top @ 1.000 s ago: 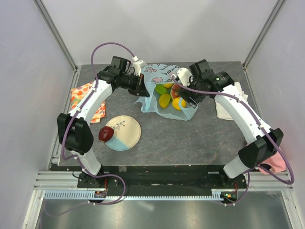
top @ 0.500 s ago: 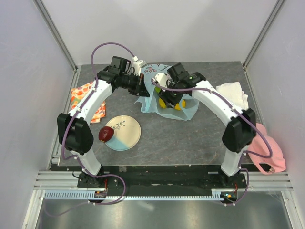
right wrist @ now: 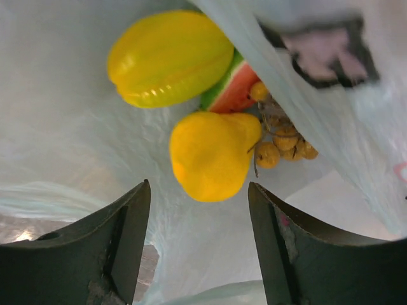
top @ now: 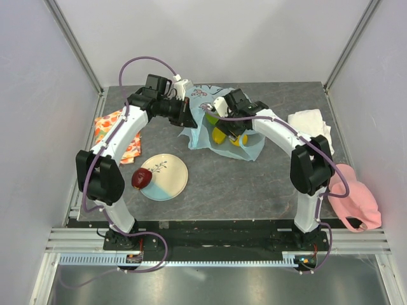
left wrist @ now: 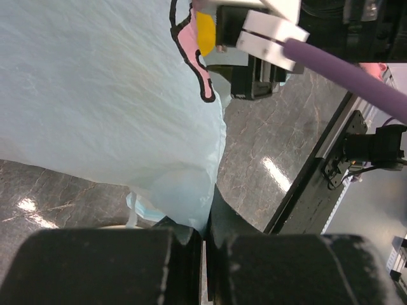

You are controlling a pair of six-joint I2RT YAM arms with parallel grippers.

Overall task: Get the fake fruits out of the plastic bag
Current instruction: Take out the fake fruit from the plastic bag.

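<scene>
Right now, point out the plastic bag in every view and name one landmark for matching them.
Top external: the plastic bag lies at the far centre of the table.
Left wrist: it fills the upper left, its edge pinched in the left hand.
Right wrist: it surrounds the fake fruits beyond the open right hand.
Landmark: the pink-and-dark print, seen in all three.

- Round white-and-blue plate (top: 172, 182), leaf sprig printed on it, lying flat at the near left of the worktop (top: 248, 184).
- Orange-red patterned cloth (top: 105, 121), at the left edge, partly hidden.
- White folded towel (top: 310, 121), at the right edge.
- Pink cloth (top: 360, 203), bunched at the near right corner, well apart from the plate.
</scene>
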